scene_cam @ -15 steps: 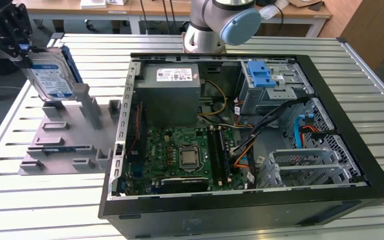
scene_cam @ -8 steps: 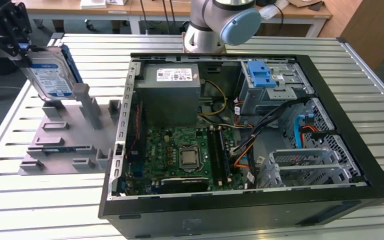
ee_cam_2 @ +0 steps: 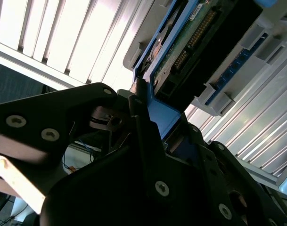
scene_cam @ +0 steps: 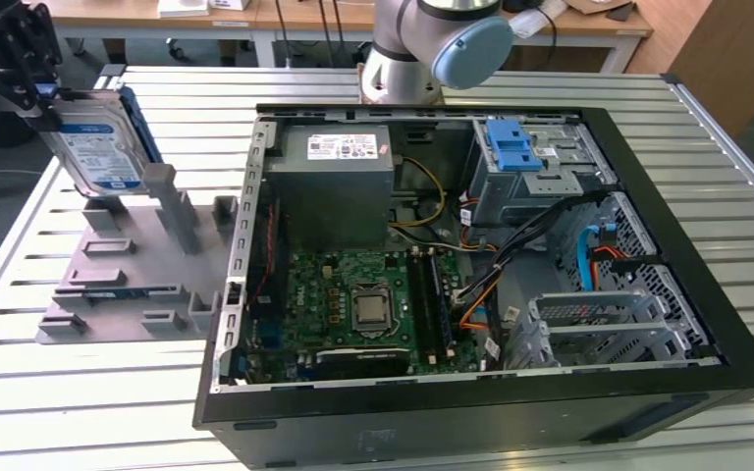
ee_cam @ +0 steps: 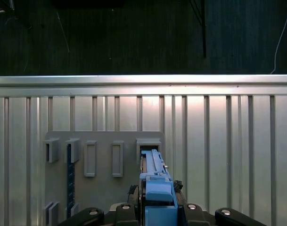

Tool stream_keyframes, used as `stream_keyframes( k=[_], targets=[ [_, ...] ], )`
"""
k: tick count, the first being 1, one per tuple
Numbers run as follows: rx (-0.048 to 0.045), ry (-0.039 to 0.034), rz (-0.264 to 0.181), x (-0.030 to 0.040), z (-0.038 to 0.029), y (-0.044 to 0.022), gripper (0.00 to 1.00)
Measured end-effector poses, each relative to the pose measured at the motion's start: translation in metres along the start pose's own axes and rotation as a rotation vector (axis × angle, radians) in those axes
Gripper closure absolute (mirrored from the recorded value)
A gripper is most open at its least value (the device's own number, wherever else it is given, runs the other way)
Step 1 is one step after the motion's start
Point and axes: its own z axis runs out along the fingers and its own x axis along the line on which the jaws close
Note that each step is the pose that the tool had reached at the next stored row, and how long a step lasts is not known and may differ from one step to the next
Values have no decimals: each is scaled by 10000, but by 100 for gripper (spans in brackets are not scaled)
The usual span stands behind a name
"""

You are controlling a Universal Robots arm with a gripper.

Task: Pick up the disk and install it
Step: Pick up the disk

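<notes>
The disk [scene_cam: 95, 147], a silver drive with a blue-and-white label and a blue frame, is held upright at the exterior view's far left, above the grey fixture plate [scene_cam: 122, 285]. My gripper [scene_cam: 47, 98] is shut on its top edge. In the second wrist view the black fingers [ee_cam_2: 142, 123] clamp the blue frame, and the disk's [ee_cam_2: 190, 44] circuit-board side faces the camera. The first wrist view looks down the disk [ee_cam: 156, 181] edge-on, over an open slot of the fixture plate [ee_cam: 103, 141].
An open computer case [scene_cam: 730, 324] lies in the middle of the slatted metal table [scene_cam: 63, 422]. Inside are a grey power supply [scene_cam: 338, 182], a green motherboard [scene_cam: 364, 304], loose cables and a drive cage with a blue latch [scene_cam: 514, 147]. The arm's base [scene_cam: 410, 59] stands behind the case.
</notes>
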Motion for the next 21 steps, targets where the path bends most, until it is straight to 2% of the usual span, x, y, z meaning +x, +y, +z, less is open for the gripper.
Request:
stream_keyframes(
  k=[21],
  targets=[
    [0, 0, 0, -1, -90, 0, 64]
  ],
)
